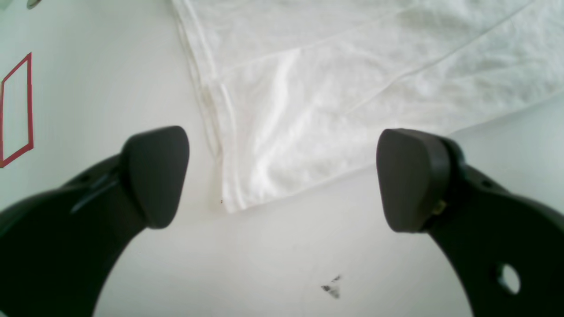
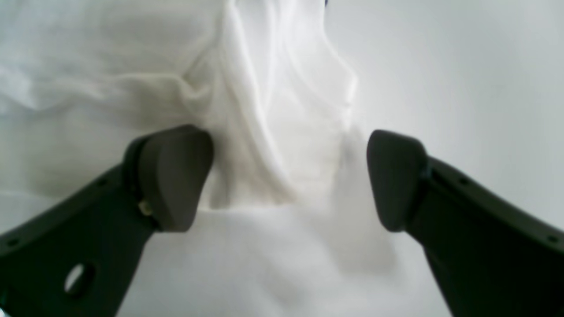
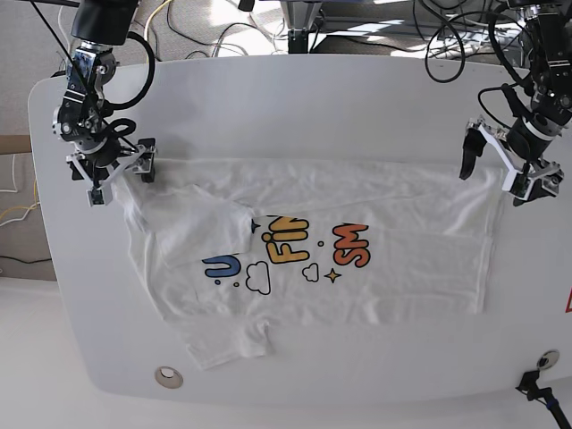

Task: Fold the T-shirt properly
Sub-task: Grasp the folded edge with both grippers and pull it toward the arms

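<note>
The white T-shirt [image 3: 357,268] lies spread across the table, with its colourful print facing up. One sleeve [image 3: 201,223] is folded in over the left end of the print. My left gripper [image 3: 496,174] stands open over the shirt's far right corner. In the left wrist view its fingers [image 1: 154,176] straddle that flat corner [image 1: 308,110], and nothing sits between them. My right gripper [image 3: 121,174] is open at the shirt's far left corner. In the right wrist view its pads [image 2: 172,176] flank a raised ridge of cloth [image 2: 273,110] without pinching it.
The white table [image 3: 295,98] has rounded edges. A red tape outline [image 1: 17,110] lies beside the left gripper, and a dark smudge [image 1: 332,288] marks the surface below it. A round metal grommet [image 3: 167,377] sits near the front left. Cables [image 3: 268,27] hang behind the table.
</note>
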Motion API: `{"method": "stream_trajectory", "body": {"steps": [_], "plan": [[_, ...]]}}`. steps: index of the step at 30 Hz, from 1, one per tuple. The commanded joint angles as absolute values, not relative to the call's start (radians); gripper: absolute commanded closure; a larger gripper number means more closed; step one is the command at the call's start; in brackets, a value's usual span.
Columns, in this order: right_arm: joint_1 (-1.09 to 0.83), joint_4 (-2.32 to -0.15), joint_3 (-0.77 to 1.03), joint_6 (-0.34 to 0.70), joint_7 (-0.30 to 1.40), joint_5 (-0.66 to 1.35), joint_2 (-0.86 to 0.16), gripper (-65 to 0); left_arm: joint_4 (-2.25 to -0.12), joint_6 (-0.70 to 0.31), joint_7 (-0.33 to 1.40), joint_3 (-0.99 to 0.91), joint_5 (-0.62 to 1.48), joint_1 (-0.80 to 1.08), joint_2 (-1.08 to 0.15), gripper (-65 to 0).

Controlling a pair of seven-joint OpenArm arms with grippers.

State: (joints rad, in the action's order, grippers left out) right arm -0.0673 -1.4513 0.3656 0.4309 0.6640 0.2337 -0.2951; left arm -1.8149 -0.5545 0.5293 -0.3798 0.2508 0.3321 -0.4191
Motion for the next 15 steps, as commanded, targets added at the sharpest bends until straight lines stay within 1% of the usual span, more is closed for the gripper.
{"method": "stream_trajectory", "body": {"steps": [1,3,5,7,9,10,15], "plan": [[-0.042,-1.426,0.371,0.435,0.618,0.243,-0.311,-50.2,-1.834,-0.549,0.507,-0.389,0.249,0.326,-0.433,-65.0],[-0.033,-1.376,0.371,0.438,0.595,0.243,-0.311,-39.1,-1.833,-0.549,0.51,-0.387,0.243,0.321,-0.433,-65.0],[-0.024,-1.345,0.371,0.478,0.565,0.243,-0.311,-26.9,-1.822,-0.549,0.512,-0.387,0.242,0.317,-0.433,-65.0],[-0.019,-1.317,0.371,0.49,0.561,0.243,-0.311,-15.2,-1.784,-0.549,0.512,-0.387,0.245,0.309,-0.433,-65.0],[-0.013,-1.305,0.371,0.49,0.559,0.243,-0.309,-2.0,-1.73,-0.549,0.512,-0.387,0.245,0.272,-0.433,-65.0],[-0.013,-1.303,0.371,0.49,0.559,0.243,-0.308,0.0,-1.701,-0.549,0.512,-0.387,0.245,0.268,-0.433,-65.0],[-0.018,-1.307,0.371,0.49,0.559,0.242,-0.289,0.0,-1.601,-0.55,0.512,-0.383,0.248,0.237,-0.432,-65.0]]}}
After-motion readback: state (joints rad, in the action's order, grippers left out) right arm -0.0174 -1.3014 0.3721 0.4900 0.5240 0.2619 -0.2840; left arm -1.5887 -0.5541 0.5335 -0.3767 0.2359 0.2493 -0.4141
